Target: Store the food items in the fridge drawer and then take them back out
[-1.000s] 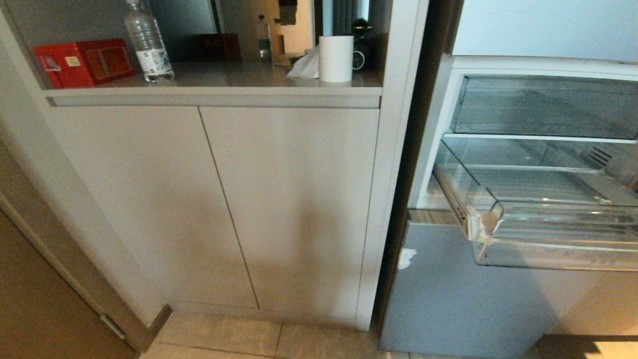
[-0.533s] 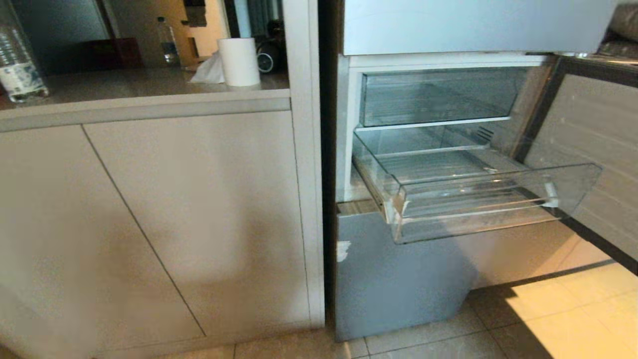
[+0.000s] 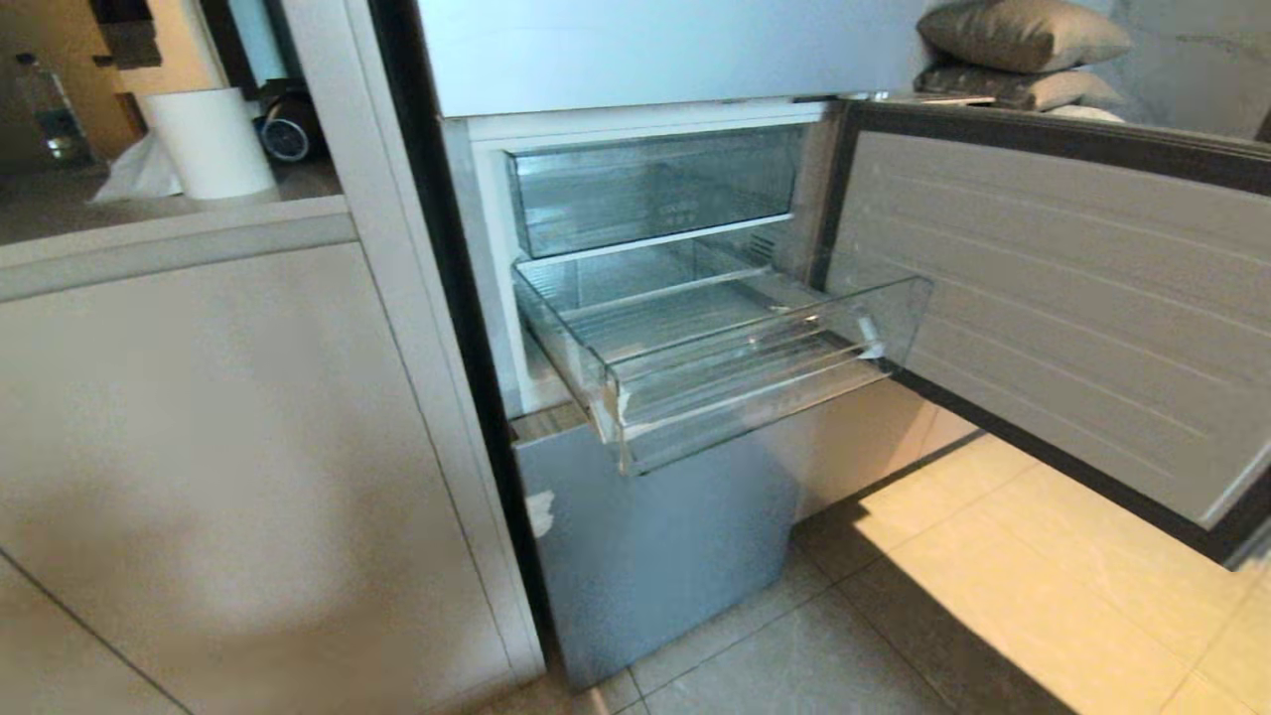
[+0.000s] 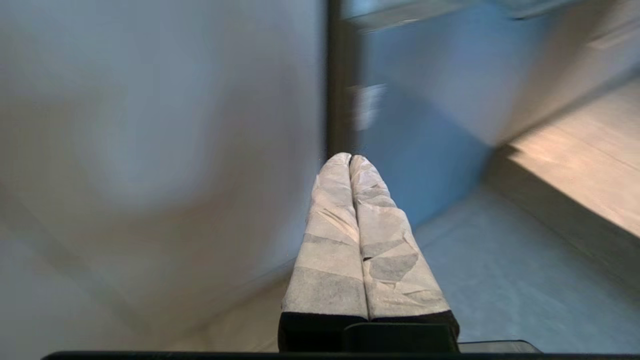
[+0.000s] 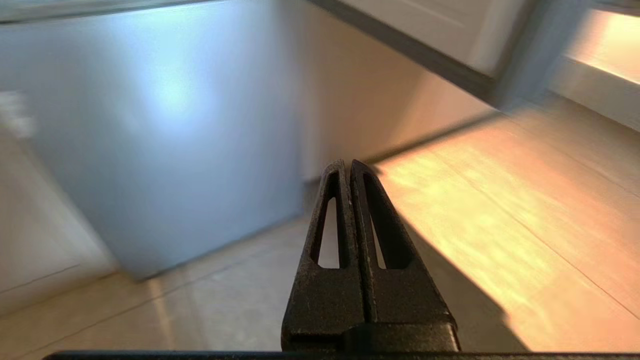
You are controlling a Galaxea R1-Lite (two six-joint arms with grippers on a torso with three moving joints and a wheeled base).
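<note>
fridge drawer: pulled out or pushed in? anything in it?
Pulled out. The drawer juts past the fridge's front edge, over the grey panel below. It looks empty: only bare clear ribbed floor shows, no food visible.

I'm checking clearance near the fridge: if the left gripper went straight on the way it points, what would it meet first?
Probably the blue-grey fridge door panel low by the floor; depth is hard to judge. The left gripper is shut.

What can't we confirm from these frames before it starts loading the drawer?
- Food items: in no view.
- Shallow transparent pulled-out fridge drawer: looks empty in the head view; its glare and ribbing could mask something small.
- Taller clear plastic drawer above: contents unreadable behind its reflective front.
- Left gripper and right gripper: shut, empty, seen only in their own wrist views; outside the head view, so their position relative to the drawer is unknown.
</note>
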